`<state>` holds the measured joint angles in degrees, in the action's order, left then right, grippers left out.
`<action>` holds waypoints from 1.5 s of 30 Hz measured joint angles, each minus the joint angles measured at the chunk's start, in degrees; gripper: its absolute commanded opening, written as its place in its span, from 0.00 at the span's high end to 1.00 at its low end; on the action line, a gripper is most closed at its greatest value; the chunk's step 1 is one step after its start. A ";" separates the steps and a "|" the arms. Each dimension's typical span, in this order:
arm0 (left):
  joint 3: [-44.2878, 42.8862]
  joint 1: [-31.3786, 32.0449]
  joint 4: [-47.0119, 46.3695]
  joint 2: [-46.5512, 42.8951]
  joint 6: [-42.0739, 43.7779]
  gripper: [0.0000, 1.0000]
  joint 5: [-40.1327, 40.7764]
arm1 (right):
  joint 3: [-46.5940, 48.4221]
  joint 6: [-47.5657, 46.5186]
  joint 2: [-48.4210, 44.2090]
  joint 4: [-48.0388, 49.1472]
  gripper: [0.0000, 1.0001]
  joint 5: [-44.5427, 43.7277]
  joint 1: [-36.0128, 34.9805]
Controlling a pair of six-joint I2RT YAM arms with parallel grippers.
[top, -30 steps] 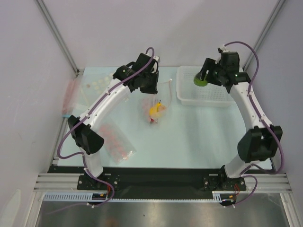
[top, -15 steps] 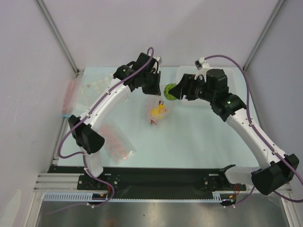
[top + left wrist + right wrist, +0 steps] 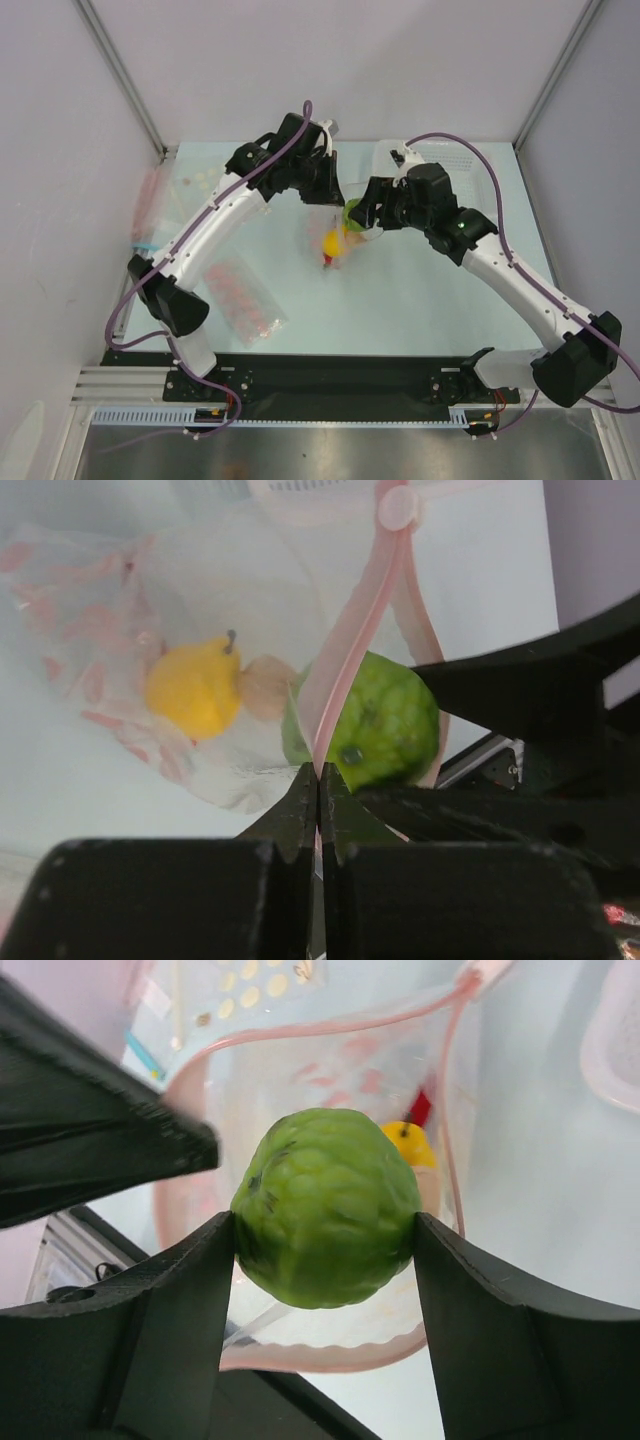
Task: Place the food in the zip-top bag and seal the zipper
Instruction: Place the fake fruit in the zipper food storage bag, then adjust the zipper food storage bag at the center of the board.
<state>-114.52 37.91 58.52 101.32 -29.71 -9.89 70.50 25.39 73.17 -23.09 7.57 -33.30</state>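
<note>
The right gripper (image 3: 325, 1232) clamps the green round fruit (image 3: 385, 725) between both fingers, holding it at the open mouth of the zip-top bag (image 3: 300, 1080). The left gripper (image 3: 318, 790) is closed on the zipper (image 3: 352, 645), pinching that mouth edge up. Inside the bag lie the yellow pear-like fruit (image 3: 195, 688), the beige bulb (image 3: 265, 685) and the red chili pepper (image 3: 422, 1108).
</note>
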 measured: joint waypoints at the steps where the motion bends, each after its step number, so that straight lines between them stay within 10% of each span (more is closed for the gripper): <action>1: 0.11 0.15 -0.13 -0.35 -0.31 1.00 -0.44 | 0.02 -0.02 0.33 -0.20 0.31 -0.72 -0.04; 5: 0.13 0.59 -0.46 -1.11 -0.87 1.00 -1.53 | 0.42 -0.15 1.49 -2.40 0.16 -2.95 -0.72; 22: 0.87 0.59 -0.55 -1.16 -0.85 1.00 -1.79 | 9.31 1.68 -2.97 -16.57 0.34 -9.88 -1.27; 27: 0.87 0.59 -0.57 -1.16 -0.87 1.00 -1.84 | 5.20 3.37 -3.48 -18.27 0.49 -10.14 -1.27; 34: 1.36 0.66 -0.52 -1.38 -0.90 1.00 -1.81 | 3.93 3.80 -3.32 -19.61 0.99 -9.68 -1.27; 45: -0.83 4.63 4.42 -0.94 -0.96 1.00 -0.96 | 10.62 2.47 -0.02 -18.08 1.00 -7.02 -1.09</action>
<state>-115.35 42.54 62.94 100.38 -30.68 -10.85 81.12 27.86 73.14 -41.17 0.56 -34.39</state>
